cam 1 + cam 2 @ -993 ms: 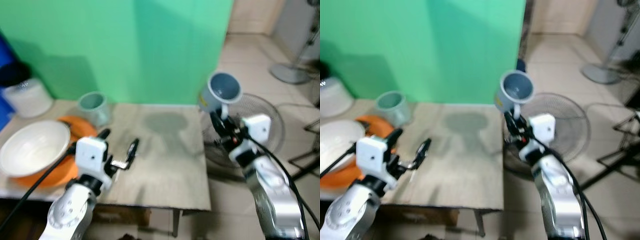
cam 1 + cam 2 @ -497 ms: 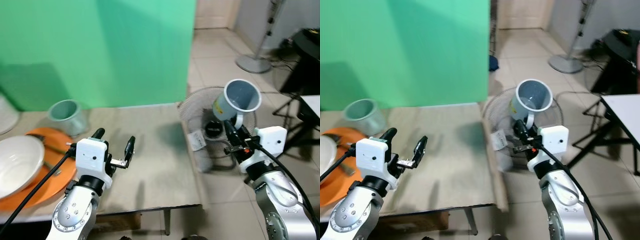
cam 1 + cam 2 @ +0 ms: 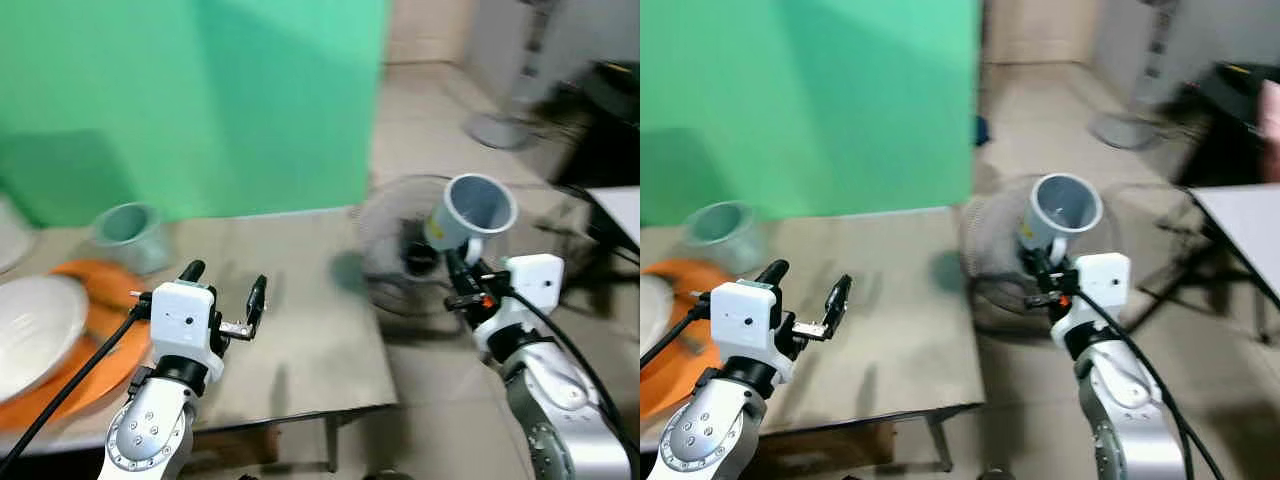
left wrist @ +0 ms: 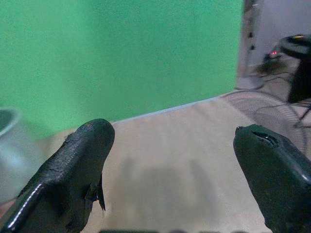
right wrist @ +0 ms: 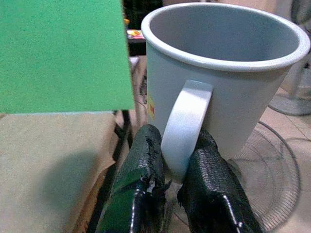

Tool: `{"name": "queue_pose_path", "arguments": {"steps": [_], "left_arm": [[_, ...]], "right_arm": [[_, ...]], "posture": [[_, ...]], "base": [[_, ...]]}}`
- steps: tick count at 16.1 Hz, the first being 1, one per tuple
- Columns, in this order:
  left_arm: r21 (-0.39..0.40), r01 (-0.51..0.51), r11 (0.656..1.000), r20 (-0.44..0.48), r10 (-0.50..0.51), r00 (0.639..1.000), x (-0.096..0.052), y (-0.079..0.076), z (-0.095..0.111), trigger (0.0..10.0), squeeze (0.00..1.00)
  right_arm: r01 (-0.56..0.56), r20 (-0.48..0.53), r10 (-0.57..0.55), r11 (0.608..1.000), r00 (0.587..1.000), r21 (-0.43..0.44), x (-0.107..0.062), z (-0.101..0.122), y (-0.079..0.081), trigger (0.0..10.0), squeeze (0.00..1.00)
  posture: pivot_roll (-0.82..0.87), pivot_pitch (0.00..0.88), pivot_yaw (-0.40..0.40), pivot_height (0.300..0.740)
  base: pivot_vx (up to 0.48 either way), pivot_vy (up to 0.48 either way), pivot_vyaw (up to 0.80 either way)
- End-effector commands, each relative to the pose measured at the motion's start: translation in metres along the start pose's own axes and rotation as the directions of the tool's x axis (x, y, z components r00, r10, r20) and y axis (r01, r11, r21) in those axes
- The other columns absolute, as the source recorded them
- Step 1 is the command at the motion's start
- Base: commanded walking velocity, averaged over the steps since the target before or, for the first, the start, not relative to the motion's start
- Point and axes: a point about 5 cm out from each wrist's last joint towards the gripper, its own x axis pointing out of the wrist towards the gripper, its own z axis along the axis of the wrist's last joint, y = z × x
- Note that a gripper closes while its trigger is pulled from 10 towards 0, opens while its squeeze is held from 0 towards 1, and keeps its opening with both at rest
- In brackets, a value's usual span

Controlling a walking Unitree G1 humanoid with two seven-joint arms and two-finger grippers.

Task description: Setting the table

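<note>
Grey-blue plastic, the mug (image 3: 470, 211) is held up off the right end of the table (image 3: 310, 330), over the floor fan (image 3: 415, 262) that stands on the tiled floor. The right gripper (image 5: 175, 162) has its two black fingers clenched on the mug's handle, one either side, with the mug tilted so that its open mouth faces the head camera. Since half a second ago the whole picture has slid a little and gone blurred, which is the camera moving; mug and gripper keep the same pose against each other, and the grip on the handle is unchanged. A full second ago the view sat further left, showing a white tub at the table's far left corner, which is now only partly in frame.

The left gripper (image 3: 225, 292) hovers low over the bare middle of the table with its fingers spread apart and nothing between them, as it did in both earlier pictures.

Counted: two mugs, the held one and a second mug (image 3: 127, 234) standing upright on the table near the green backdrop (image 3: 200, 100); one white bowl (image 3: 30, 330) resting on one orange plate (image 3: 95, 345) at the table's left edge; one fan by the table and, blurred further back, one pedestal fan base (image 3: 497, 128).
</note>
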Motion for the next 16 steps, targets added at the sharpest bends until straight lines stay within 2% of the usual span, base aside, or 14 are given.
{"name": "queue_pose_path", "arguments": {"steps": [1,10,16], "left_arm": [[0.012,-0.018,1.0,0.014,0.018,1.0,0.0006,0.0025,0.0034,10.0,0.0],[0.023,-0.041,0.999,0.016,0.041,0.999,0.0013,0.0071,0.0037,10.0,0.0],[0.025,-0.021,0.999,0.02,0.02,1.0,0.0025,0.0046,0.0041,10.0,0.0]], "right_arm": [[-0.007,0.019,0.007,1.0,1.0,-0.013,0.0007,0.0067,0.0028,10.0,0.0],[0.02,-0.013,-0.02,1.0,1.0,-0.017,0.0063,0.0049,-0.0002,10.0,0.0],[0.042,-0.03,-0.043,0.999,0.999,-0.023,0.0016,0.0032,-0.0037,10.0,0.0]], "posture": [[-0.11,0.0,0.039,0.74],[-0.1,0.0,0.03,0.74],[-0.11,0.0,0.034,0.74]], "base": [[0.0,0.0,-0.8],[0.0,0.0,-0.8],[0.0,0.0,-0.8]]}}
